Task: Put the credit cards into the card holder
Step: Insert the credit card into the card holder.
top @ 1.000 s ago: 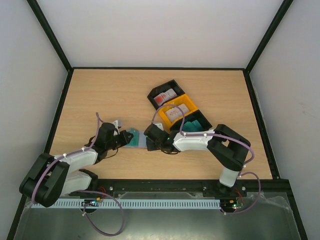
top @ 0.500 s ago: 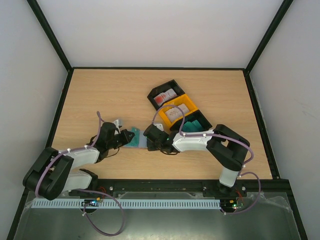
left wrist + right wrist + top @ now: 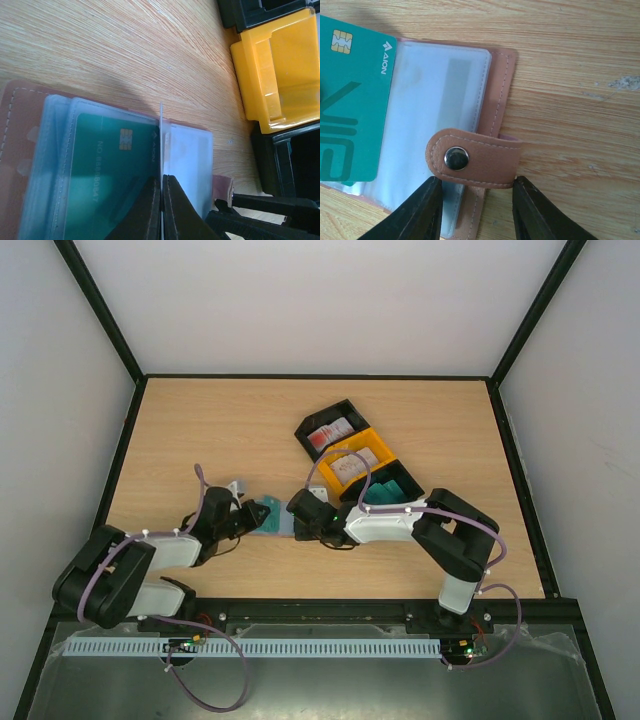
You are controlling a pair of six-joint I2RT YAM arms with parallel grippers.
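- The wooden table (image 3: pixel 200 430) fills most of the scene from where I stand.
- The left arm (image 3: pixel 160 552) and the right arm (image 3: pixel 400 523) both reach in low over the near half, their tips close together.
- Right of centre, three trays sit touching in a slanted row. The far black tray (image 3: pixel 345 406) carries white red-marked cards (image 3: pixel 330 432), the yellow tray (image 3: pixel 380 443) pale cards (image 3: pixel 350 466), and the near black tray (image 3: pixel 412 488) teal cards (image 3: pixel 392 487).
- The right gripper (image 3: pixel 476 182) has its jaws spread wide, one finger on either side of the snap strap (image 3: pixel 475 159). I cannot tell whether they press on it.
- The left gripper (image 3: pixel 161 181) has its jaws pinched almost together on a thin card (image 3: pixel 161 130) (edge-on to its own wrist camera, so only a pale line). The card's far end is over the clear pockets.
- The card holder (image 3: pixel 501 100) lies open and flat on the table between the two grippers, just left of the trays, with its pockets facing up.
- A teal chip card (image 3: pixel 110 170) shows through the hazy plastic of those pockets.
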